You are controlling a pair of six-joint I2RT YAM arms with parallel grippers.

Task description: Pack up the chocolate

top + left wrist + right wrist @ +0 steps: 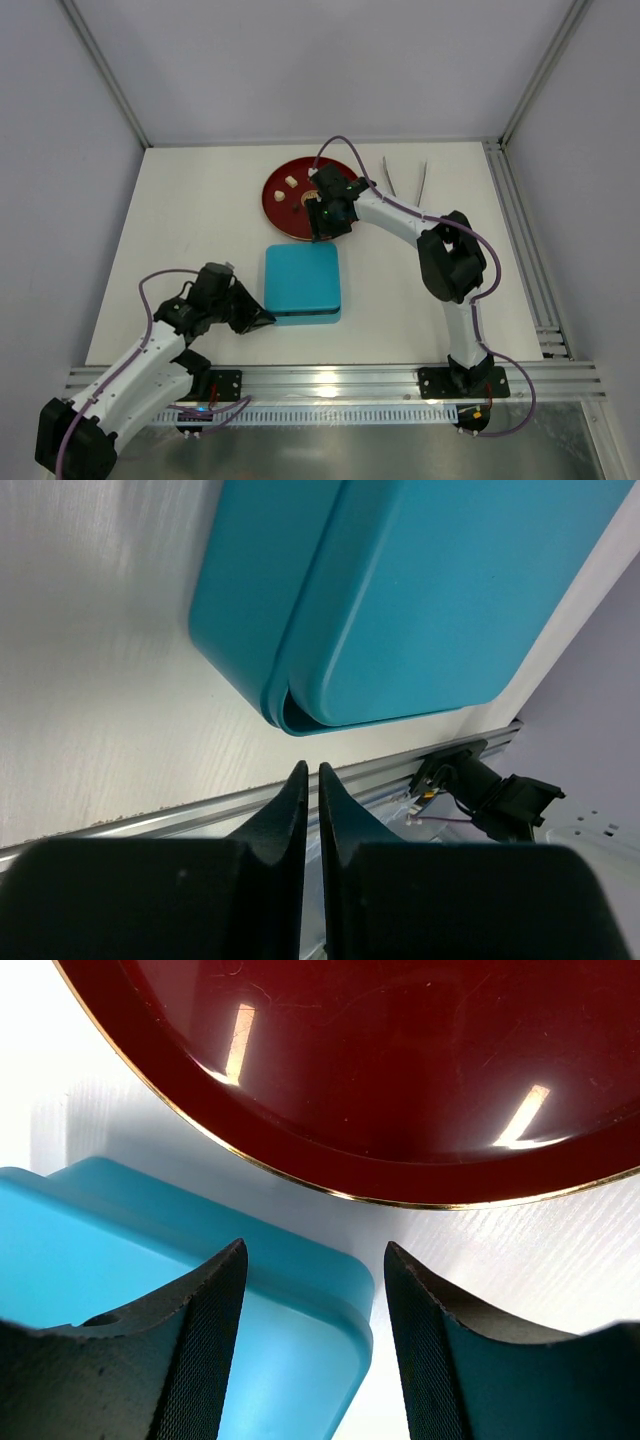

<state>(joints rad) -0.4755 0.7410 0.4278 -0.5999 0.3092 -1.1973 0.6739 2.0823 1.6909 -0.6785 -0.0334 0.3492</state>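
A dark red plate (283, 217) at the table's far middle holds a few tiny cream-white chocolate pieces (290, 181); others are hidden by the right arm. A closed blue box (303, 283) sits just in front of the plate. My right gripper (325, 226) is open and empty above the gap between plate and box. In the right wrist view its jaws (315, 1260) straddle a corner of the box (120, 1230), with the plate's rim (400, 1060) beyond and no chocolate showing. My left gripper (262, 318) is shut and empty by the box's near left corner (400, 600).
A pair of metal tongs (405, 178) lies to the right of the plate. An aluminium rail (330, 380) runs along the table's near edge, and another runs along the right side. Grey walls enclose the table.
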